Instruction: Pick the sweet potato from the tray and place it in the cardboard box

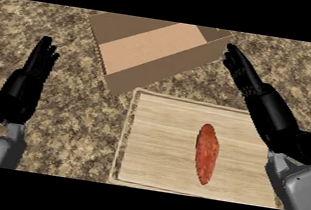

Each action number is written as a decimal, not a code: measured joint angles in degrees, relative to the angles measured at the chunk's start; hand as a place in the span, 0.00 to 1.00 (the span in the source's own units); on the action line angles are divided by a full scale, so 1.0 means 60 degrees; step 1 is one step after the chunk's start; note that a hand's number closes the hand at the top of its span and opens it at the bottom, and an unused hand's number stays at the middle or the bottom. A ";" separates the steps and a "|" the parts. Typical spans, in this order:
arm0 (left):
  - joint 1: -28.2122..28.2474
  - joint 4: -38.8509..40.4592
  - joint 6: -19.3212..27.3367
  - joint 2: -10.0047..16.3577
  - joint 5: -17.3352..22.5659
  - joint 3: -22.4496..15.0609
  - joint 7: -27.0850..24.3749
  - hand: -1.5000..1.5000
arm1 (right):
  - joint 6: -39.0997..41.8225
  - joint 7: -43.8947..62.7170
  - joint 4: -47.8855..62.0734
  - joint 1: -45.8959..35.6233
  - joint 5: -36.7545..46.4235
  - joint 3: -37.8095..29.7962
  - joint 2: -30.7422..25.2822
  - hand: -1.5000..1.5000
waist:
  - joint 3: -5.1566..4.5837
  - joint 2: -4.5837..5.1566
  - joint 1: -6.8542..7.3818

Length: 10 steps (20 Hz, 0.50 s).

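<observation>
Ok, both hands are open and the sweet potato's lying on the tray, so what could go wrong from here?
1. The sweet potato is long and narrow, lying flat on the tray; closing fingers might roll it aside instead of catching it.
2. The right hand shows close to a corner of the box, which sits skewed to the tray; a carry could clip that wall.

Beyond the tray [157, 142], the cardboard box [148, 50] is cut off by the view's upper edge. The right hand [271, 113] and forearm [304, 186] hide the tray's right rim; its near rim meets the lower edge.
</observation>
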 measured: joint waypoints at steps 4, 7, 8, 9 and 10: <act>0.0235 0.0703 0.0080 0.0644 -0.0609 0.0325 -0.0155 0.50 | 0.0350 -0.0087 0.0023 0.0719 -0.0577 -0.0200 0.0101 0.00 | 0.0084 -0.0011 0.0047; 0.0435 0.1134 0.0297 0.1292 -0.1199 0.0572 0.0082 0.50 | 0.0917 -0.0205 0.0116 0.0864 -0.0593 -0.0265 -0.0397 0.00 | 0.0071 -0.0066 0.0125; 0.0505 0.1225 0.0303 0.1395 -0.1302 0.0574 0.0161 0.50 | 0.1137 -0.0303 0.0073 0.0751 0.0100 -0.0045 -0.0945 0.00 | 0.0055 -0.0092 0.0139; 0.0605 0.1352 0.0336 0.1482 -0.1413 0.0591 0.0212 0.50 | 0.1286 -0.0527 0.0111 0.0841 0.0732 0.0184 -0.1359 0.00 | 0.0066 -0.0078 0.0115; 0.0638 0.1489 0.0382 0.1577 -0.1516 0.0635 0.0289 0.50 | 0.1352 -0.0922 0.0244 0.1155 0.1207 0.0368 -0.1596 0.00 | 0.0083 -0.0060 0.0070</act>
